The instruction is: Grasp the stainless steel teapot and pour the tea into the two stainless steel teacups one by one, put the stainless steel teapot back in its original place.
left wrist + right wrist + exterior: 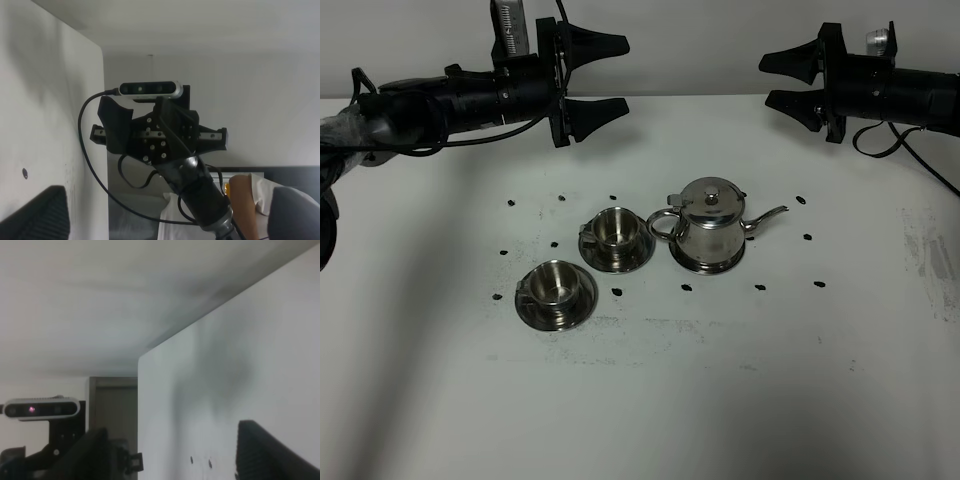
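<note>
Now the teapot [708, 228] stands on the counter [820, 350], handle toward the cups [613, 228]; beyond it the left hand [620, 72] and right hand [766, 80] both gape empty, the left on its handle side.

Silver teapot [708, 235]; white, perhaps speckled table [720, 390]

My left arm [450, 100] and right arm [910, 95] are matte black tubes. The left gripper [620, 72] and right gripper [767, 80] each have 2 pointed black fingers. A thin black cable [79, 127] feeds my silver-grey wrist camera [150, 88], mounted above a screw-dotted black plate [150, 145].
</note>
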